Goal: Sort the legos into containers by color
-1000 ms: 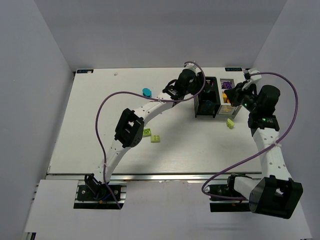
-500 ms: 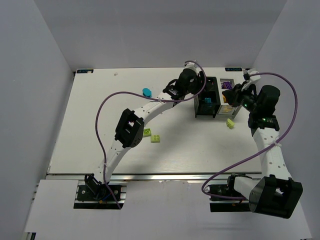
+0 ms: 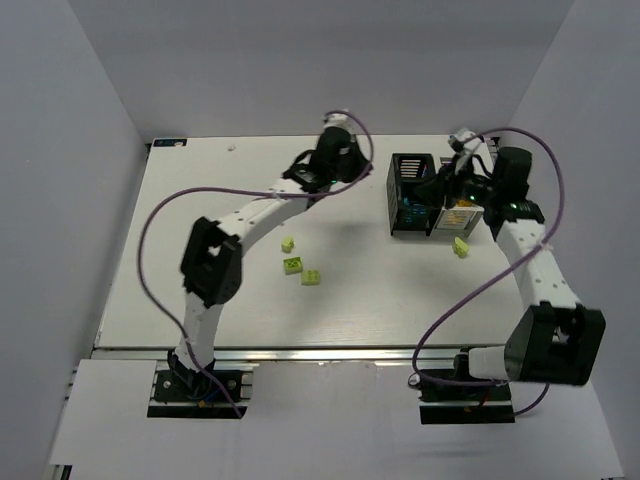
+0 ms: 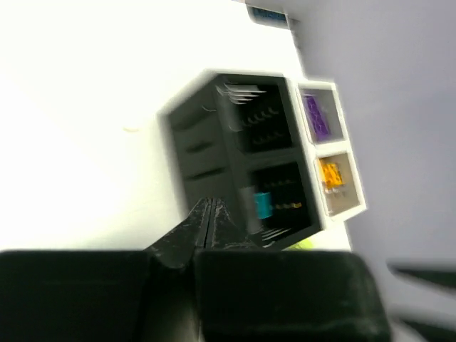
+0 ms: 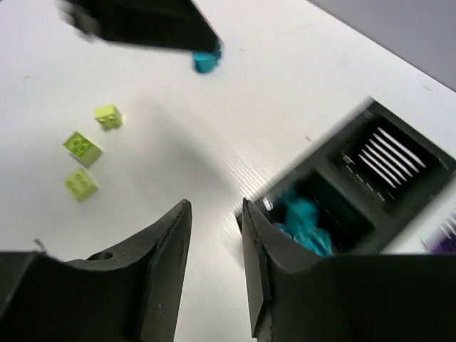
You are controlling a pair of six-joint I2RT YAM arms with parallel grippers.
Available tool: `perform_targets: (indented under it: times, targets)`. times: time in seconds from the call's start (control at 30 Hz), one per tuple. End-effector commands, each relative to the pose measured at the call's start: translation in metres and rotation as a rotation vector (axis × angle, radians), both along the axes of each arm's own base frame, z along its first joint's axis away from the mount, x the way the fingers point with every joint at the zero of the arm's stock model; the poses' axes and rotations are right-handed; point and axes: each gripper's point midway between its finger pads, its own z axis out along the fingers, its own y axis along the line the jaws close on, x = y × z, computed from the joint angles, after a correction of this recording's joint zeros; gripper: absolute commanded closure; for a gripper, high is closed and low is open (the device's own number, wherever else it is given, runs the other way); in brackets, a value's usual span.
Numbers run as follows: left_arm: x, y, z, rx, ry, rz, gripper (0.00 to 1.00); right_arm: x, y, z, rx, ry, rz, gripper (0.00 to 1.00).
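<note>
The black bin [image 3: 410, 178] stands at the back right, joined to the white tray [image 3: 461, 216]. In the left wrist view the bin [image 4: 214, 135] holds a teal brick [image 4: 263, 204]; the tray holds purple [image 4: 316, 118] and orange [image 4: 330, 174] bricks. My left gripper [image 3: 358, 168] is shut and empty, left of the bin, its fingertips [image 4: 206, 208] pressed together. My right gripper [image 3: 443, 186] is open and empty over the bin and tray. Its fingers [image 5: 174, 235] hang above the table beside the compartment of teal bricks [image 5: 303, 217]. A loose teal brick [image 5: 205, 61] lies by the left gripper.
Three lime bricks [image 3: 287, 243], [image 3: 292, 264], [image 3: 312, 277] lie mid-table, also seen in the right wrist view [image 5: 107, 116], [image 5: 82, 147], [image 5: 80, 183]. Another lime brick [image 3: 461, 246] lies in front of the white tray. Grey walls close in the table.
My left arm has drawn back to the left, away from the black bin, uncovering a third lime brick. My right gripper has moved left over the bin and tray.
</note>
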Motion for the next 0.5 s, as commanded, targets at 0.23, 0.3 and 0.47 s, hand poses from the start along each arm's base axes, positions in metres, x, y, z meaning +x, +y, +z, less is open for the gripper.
perform_targets:
  times: [0.23,0.3,0.47]
  targets:
    - [-0.084,0.257,0.027,0.100,0.020,0.395,0.21,0.065,0.137,-0.069,-0.333,0.237,0.093,0.45]
    - [-0.108,0.278,0.030,0.077,0.034,0.443,0.18,0.071,0.171,-0.061,-0.335,0.240,0.099,0.40]
    - [-0.155,0.307,-0.001,0.048,0.109,0.536,0.18,0.103,0.233,-0.101,-0.353,0.307,-0.031,0.19]
